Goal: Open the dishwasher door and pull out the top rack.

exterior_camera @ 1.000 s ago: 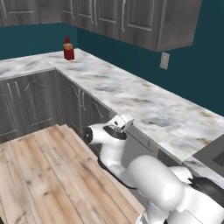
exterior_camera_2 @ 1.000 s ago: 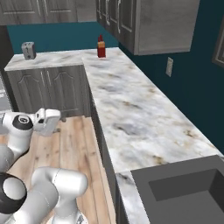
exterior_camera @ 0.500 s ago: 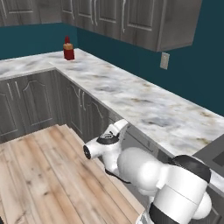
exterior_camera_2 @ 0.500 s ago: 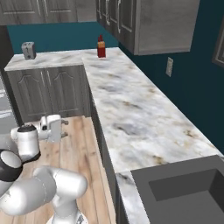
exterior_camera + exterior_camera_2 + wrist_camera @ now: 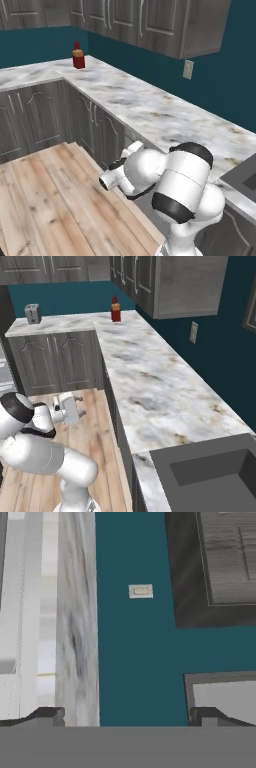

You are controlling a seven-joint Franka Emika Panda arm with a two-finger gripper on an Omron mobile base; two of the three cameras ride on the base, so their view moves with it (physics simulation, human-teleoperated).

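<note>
I read no writing anywhere. My gripper (image 5: pixel 127 714) hangs with its fingertips (image 5: pixel 47 714) wide apart, grasping nothing, facing the teal wall and its outlet (image 5: pixel 140 591). The dishwasher door (image 5: pixel 150 212) sits below the counter's front edge (image 5: pixel 165 145), mostly hidden behind my arm.

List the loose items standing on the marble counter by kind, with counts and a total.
Knife block: 1
Toaster: 1
Total: 2
</note>
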